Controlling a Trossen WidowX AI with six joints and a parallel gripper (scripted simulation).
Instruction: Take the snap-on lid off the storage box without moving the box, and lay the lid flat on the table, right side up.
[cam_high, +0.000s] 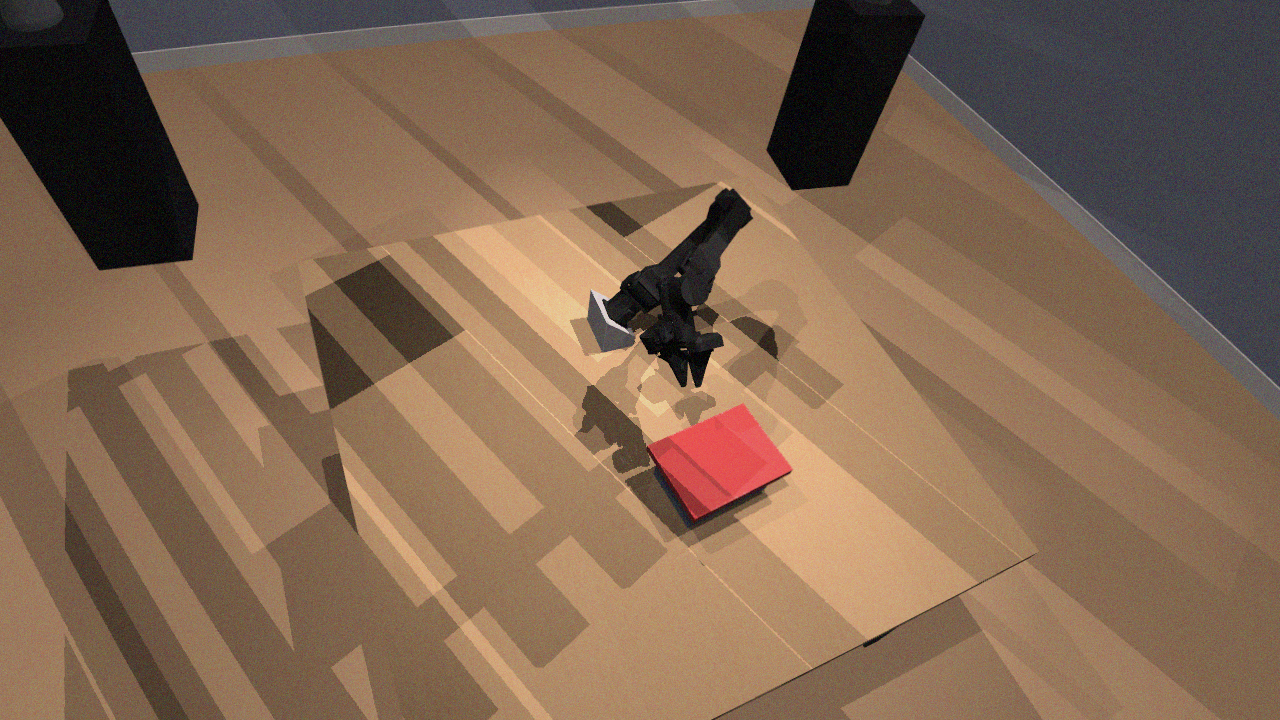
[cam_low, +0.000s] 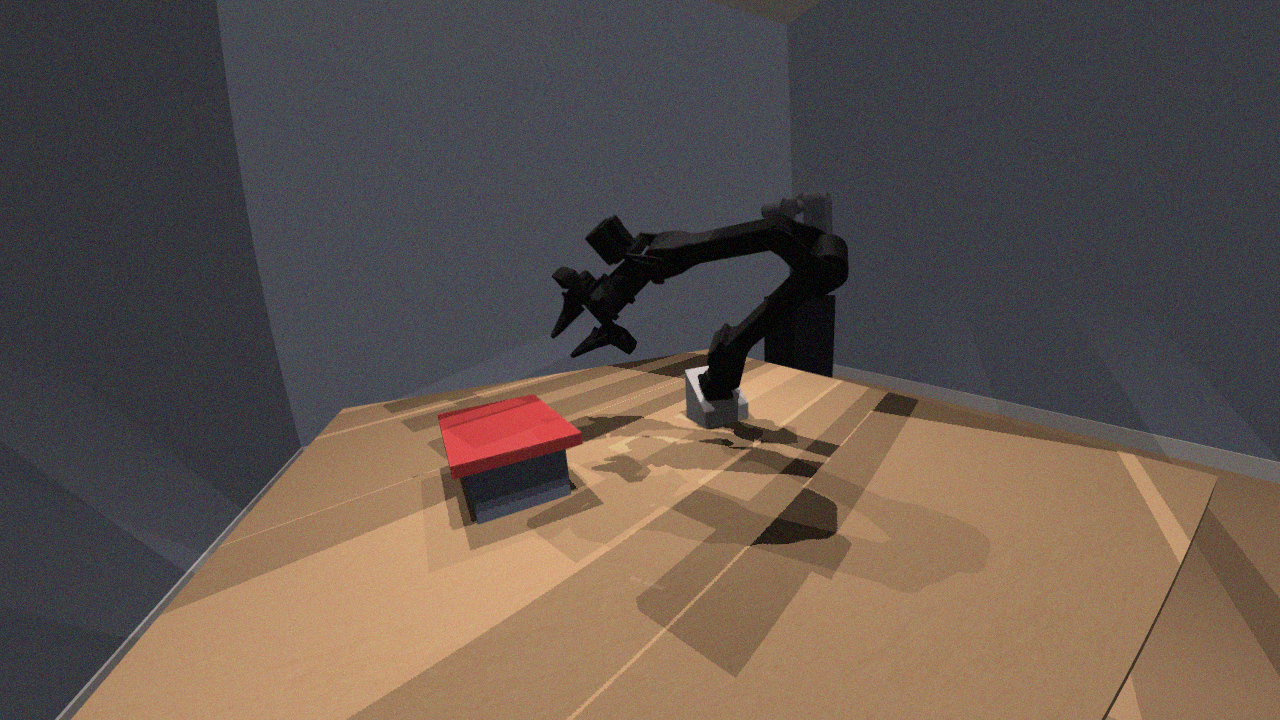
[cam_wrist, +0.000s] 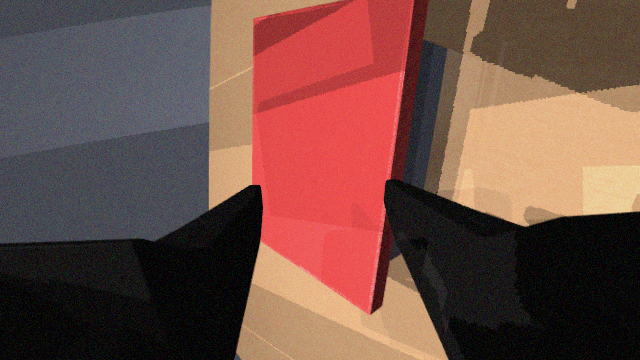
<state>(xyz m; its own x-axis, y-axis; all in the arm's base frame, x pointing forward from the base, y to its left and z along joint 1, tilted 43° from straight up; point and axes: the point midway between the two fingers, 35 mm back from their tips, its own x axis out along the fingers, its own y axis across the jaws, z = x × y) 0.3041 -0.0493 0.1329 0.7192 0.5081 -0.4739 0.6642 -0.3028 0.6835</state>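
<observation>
Going L to R in the exterior view: plain blue-grey walls (cam_low: 519, 161) w/ soft diagonal light bands on the L side, and a pale skirting strip (cam_low: 170, 591) (cam_high: 447, 25) along the foot of the wall. Next the wide, flat tan surface (cam_low: 429, 617) (cam_high: 895, 573) (cam_wrist: 540, 145), crossed by long slanting shadow bands & thin bright lines. On its L part sits the dark blue-grey box (cam_low: 514, 488) (cam_wrist: 425, 115), w/ the flat red rectangular lid (cam_low: 510, 434) (cam_high: 720, 461) (cam_wrist: 325, 160) on top, right side up, its rim overhanging the box walls. Up and to the R of the lid, in the air, is the black two-fingered claw (cam_low: 562, 346) (cam_high: 691, 385) (cam_wrist: 323, 193), pointing down at a slant; fingers part-way spread, nothing btwn them, tips apart from the lid. Farther R, the bent black jointed arm (cam_low: 725, 241) (cam_high: 693, 259) runs back down to a light grey wedge-shaped base (cam_low: 702, 413) (cam_high: 608, 333) on the surface. Behind the arm, a tall black rectangular pillar (cam_low: 810, 335) (cam_high: 845, 98); top view has a 2nd black pillar (cam_high: 107, 143) at upper L, beyond the surface's edge
</observation>
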